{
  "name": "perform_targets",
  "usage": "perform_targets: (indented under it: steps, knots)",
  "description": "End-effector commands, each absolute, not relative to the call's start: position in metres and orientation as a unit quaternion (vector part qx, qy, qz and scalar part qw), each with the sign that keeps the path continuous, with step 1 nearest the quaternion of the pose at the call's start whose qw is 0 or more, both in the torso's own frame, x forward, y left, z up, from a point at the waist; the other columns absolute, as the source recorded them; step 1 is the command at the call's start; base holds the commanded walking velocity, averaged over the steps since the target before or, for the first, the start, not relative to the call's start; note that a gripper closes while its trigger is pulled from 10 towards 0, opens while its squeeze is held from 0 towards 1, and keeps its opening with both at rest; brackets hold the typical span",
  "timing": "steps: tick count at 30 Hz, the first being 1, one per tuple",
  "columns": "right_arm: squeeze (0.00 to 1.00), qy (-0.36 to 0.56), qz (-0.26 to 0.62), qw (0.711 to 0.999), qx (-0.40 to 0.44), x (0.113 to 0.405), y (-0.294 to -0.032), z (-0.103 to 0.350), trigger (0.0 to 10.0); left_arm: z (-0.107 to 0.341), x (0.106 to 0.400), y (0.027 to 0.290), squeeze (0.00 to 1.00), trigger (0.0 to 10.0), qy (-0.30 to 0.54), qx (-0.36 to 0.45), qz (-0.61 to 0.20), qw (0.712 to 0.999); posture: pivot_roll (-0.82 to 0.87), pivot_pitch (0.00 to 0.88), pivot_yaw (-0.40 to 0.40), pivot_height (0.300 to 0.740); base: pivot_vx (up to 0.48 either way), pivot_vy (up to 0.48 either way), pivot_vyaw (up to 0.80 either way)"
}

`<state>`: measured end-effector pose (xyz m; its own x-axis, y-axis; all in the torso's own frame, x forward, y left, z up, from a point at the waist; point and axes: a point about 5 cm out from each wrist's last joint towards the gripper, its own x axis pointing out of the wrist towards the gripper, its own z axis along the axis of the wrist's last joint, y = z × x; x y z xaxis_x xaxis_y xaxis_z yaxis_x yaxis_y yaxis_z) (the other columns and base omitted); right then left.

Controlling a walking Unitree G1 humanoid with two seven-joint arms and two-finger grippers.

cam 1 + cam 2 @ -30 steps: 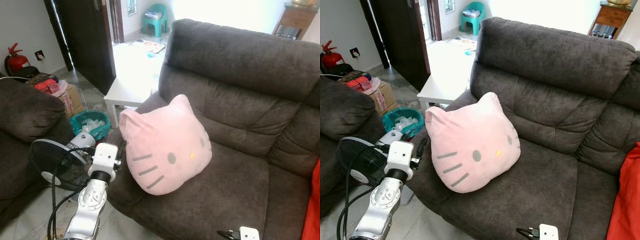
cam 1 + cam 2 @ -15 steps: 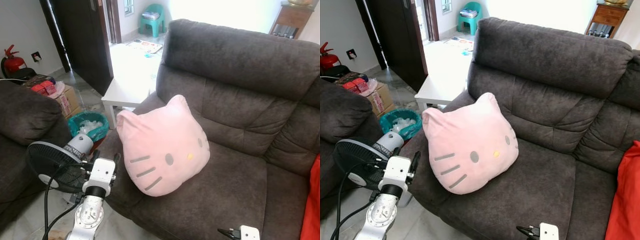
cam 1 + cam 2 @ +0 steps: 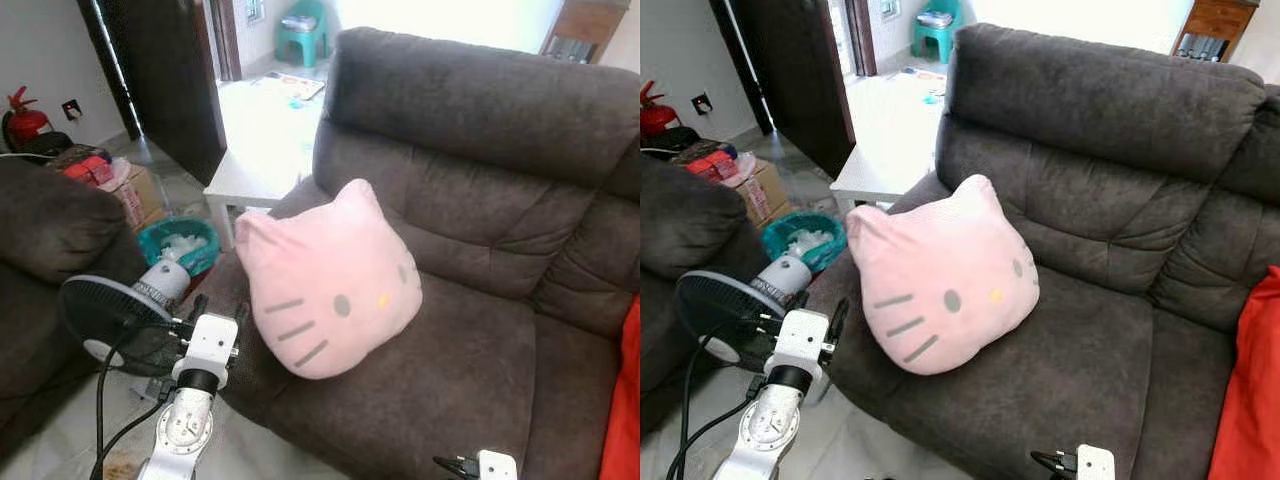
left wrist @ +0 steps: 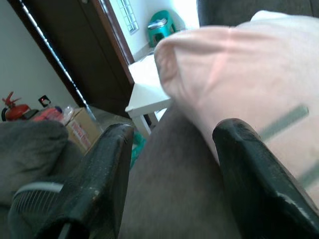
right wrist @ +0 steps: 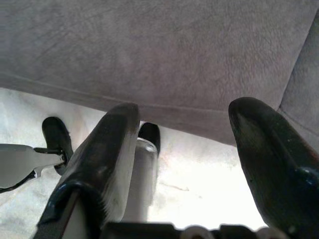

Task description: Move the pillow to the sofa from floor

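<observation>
Pillow point(image 3: 325, 285) on sofa point(image 3: 480, 200)

Sunlit white tabletop point(image 3: 262, 170) beside a dark door point(image 3: 165, 70); fan point(image 3: 110, 325), green bin point(image 3: 180, 245) on pale floor point(image 3: 60, 440).

Both eye views look down from the head onto the sofa point(image 3: 480, 330) and share its seat, while each wrist view looks closely along its own fingers

silver left arm point(image 3: 185, 425) — white wrist block, black-fingered tool point(image 4: 169, 169).
</observation>
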<state>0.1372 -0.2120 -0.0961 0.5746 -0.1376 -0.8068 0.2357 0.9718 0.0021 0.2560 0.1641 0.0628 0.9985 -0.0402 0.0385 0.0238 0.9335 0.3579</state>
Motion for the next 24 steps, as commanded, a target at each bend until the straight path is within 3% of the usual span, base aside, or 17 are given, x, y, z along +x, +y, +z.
perform_targets:
  steps: [1,17,24]
  knots:
    - [0.0,0.448,-0.112,0.885,0.059,0.136,-0.213,-0.096,10.0,0.064,0.259,0.163,0.0,10.0,-0.026,0.18,-0.022,0.983,0.08,0.0,-0.021,0.74,-0.274,0.0,0.0]
    - [0.0,0.448,-0.108,0.886,0.058,0.137,-0.211,-0.096,10.0,0.05,0.266,0.167,0.0,10.0,0.019,0.165,-0.023,0.986,0.08,0.0,-0.013,0.74,-0.034,0.0,0.0]
    - [0.0,0.447,-0.11,0.886,0.061,0.137,-0.21,-0.096,10.0,0.032,0.268,0.188,0.0,10.0,0.074,0.151,0.008,0.986,0.08,0.0,-0.006,0.74,0.0,0.0,0.0]
